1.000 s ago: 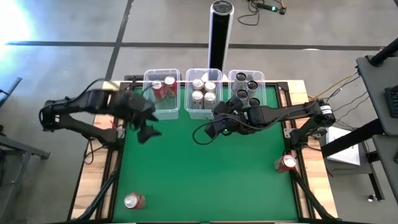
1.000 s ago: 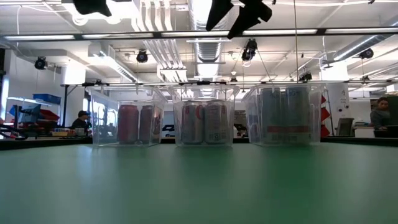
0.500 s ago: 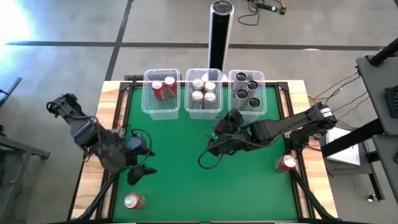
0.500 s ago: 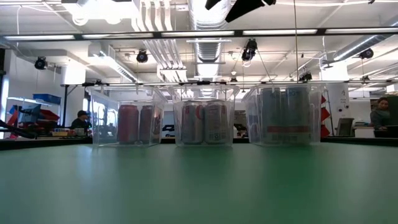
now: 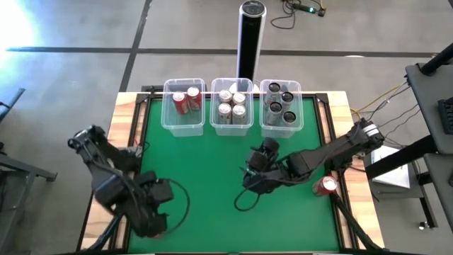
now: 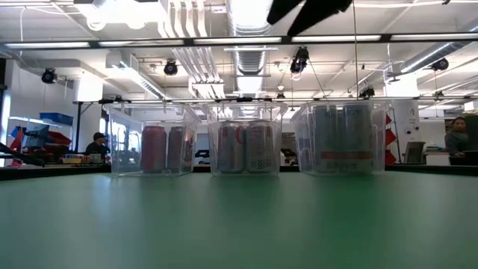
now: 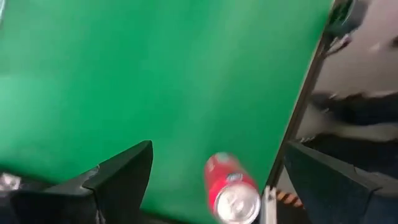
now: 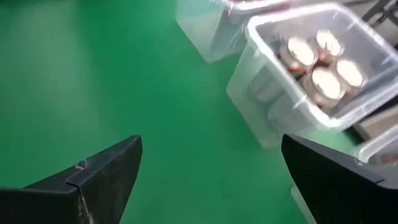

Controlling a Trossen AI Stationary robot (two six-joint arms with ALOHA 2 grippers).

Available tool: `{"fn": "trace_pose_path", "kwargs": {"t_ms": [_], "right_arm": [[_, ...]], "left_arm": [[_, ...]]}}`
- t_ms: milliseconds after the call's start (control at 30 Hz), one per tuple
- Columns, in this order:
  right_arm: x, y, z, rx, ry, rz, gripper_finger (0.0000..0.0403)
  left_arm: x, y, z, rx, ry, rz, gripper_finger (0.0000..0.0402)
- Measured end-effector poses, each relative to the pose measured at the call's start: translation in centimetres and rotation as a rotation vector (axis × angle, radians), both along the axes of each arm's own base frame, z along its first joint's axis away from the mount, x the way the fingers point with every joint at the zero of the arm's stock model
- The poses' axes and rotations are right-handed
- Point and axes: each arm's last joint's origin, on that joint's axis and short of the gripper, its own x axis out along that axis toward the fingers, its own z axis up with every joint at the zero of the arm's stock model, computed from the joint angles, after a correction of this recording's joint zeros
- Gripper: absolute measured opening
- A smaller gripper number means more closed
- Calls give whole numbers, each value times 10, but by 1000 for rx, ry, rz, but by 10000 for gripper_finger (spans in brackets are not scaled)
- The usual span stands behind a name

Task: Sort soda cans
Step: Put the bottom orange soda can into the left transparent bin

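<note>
A red soda can (image 7: 231, 190) stands upright at the table's near left corner, next to the edge. My left gripper (image 7: 214, 186) hangs open over it, one finger to each side, touching nothing. In the high view this gripper (image 5: 153, 221) hides the can. My right gripper (image 5: 250, 181) hovers open over the middle of the green mat with nothing between its fingers. A second red can (image 5: 325, 185) stands at the table's right edge. Three clear tubs at the far side hold red cans (image 5: 185, 99), silver cans (image 5: 232, 105) and dark cans (image 5: 281, 101).
A tall black post with a silver cap (image 5: 250, 32) stands beyond the tubs. The tubs (image 6: 246, 146) stand in a row along the far side. Wooden table borders (image 5: 124, 142) frame the green mat (image 5: 212, 163), which is bare between the tubs and the grippers.
My left gripper has swung from beside the red-can tub toward the table's near left corner and now hangs over the red can there. My right gripper has drawn back from the tubs toward the near edge. Both stay open.
</note>
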Motion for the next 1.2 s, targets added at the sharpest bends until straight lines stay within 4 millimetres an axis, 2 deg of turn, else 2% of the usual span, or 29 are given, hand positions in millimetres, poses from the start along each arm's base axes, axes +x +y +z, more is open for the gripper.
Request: {"fn": "trace_pose_path", "kwargs": {"t_ms": [267, 400, 567, 700, 833, 1067, 1200], "right_arm": [[-5, -5, -26, 22, 30, -67, 381], [-5, -7, -29, 18, 38, -75, 381], [-3, -9, -28, 25, 24, -80, 381], [-3, -10, -28, 31, 18, -87, 381], [-3, -10, -28, 55, 7, -105, 381], [-3, -10, -28, 100, -3, -125, 381], [-3, -10, -28, 101, -4, -127, 381]], "left_arm": [[-22, -33, -25, -18, 149, -44, 343], [-39, -47, -42, -7, 193, -68, 343], [-45, -59, -68, -29, 213, -121, 343], [-45, -61, -92, -43, 279, -212, 348], [-47, -57, -111, -16, 343, -212, 367], [-45, -64, -118, -85, 301, -295, 394], [-48, -59, -116, -52, 314, -301, 396]]}}
